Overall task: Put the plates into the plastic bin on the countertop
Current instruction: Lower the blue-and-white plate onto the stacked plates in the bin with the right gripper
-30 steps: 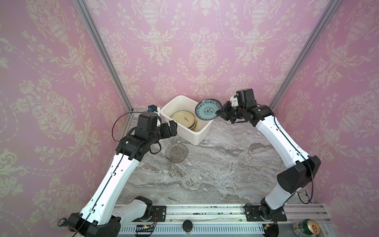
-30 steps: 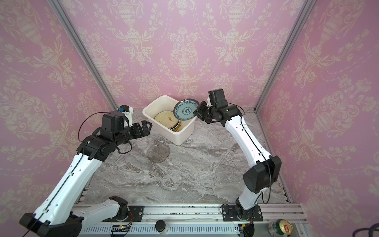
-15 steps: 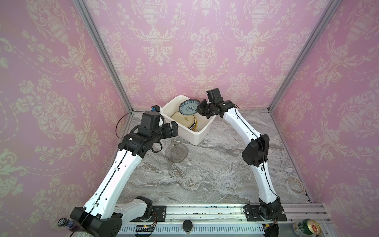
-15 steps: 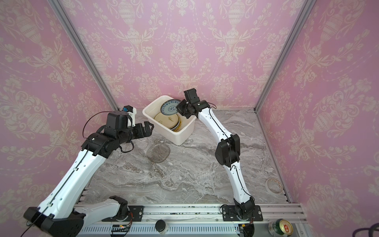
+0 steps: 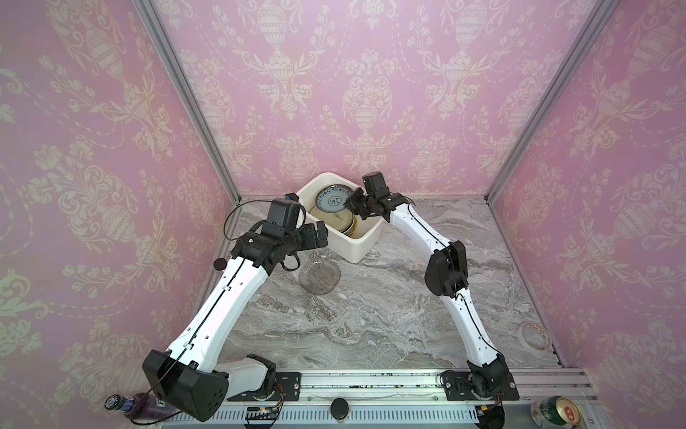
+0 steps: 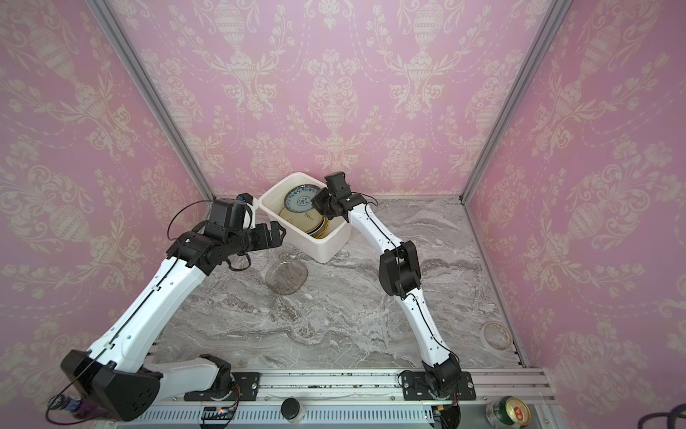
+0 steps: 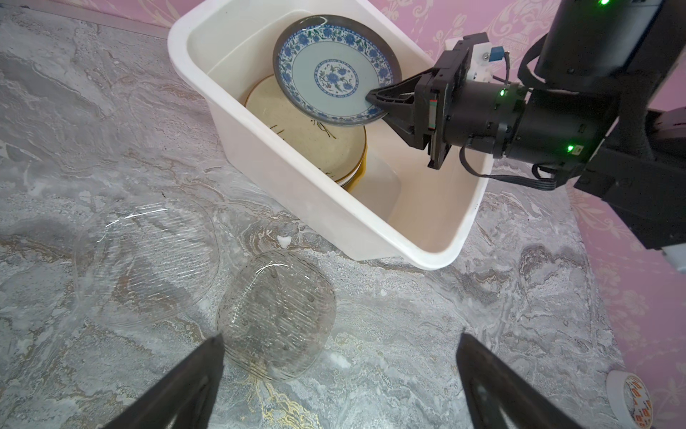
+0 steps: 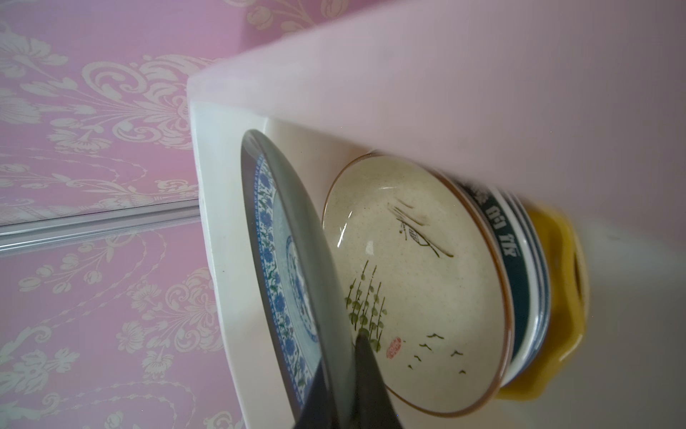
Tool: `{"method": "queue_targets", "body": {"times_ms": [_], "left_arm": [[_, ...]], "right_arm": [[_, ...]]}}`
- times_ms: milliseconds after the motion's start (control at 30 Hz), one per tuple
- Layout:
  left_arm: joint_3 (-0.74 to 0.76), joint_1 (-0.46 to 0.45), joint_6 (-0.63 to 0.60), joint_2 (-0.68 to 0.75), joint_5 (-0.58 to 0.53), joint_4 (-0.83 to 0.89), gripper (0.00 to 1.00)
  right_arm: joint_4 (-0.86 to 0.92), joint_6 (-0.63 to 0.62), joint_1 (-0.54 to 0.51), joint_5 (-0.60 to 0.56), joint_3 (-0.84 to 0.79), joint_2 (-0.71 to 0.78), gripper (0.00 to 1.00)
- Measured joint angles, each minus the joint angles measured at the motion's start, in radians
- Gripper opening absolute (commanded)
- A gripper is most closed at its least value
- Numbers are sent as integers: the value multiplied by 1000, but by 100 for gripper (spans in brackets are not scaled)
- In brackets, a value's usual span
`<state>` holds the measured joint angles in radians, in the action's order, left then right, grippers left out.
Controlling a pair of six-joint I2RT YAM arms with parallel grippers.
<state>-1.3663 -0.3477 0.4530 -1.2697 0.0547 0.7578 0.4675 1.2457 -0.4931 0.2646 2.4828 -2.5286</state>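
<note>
Blue patterned plate tilted inside the plastic bin
Right gripper clamps its rim to lay it on the cream plate; left gripper hovers, fingers apart, over the smoky glass plate.

A tape roll is lying flat near the right-hand wall in both top views, just beyond the ribbed aluminium rail. A green drink can is sitting at the rail's right end, its top showing orange. A purple bottle is lying at the rail's left end, partly hidden. A black knob is sitting at mid-rail. Pink damask wallpaper is covering all three walls, with aluminium posts running up the two back corners.
</note>
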Motion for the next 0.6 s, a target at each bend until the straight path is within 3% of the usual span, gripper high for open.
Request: {"method": "queue_targets", "body": {"times_ms": [600], "left_arm": [[0,0,0,-22,19,0,99]], "right_arm": [[-118,-9,-37,16,9,-48,9]]}}
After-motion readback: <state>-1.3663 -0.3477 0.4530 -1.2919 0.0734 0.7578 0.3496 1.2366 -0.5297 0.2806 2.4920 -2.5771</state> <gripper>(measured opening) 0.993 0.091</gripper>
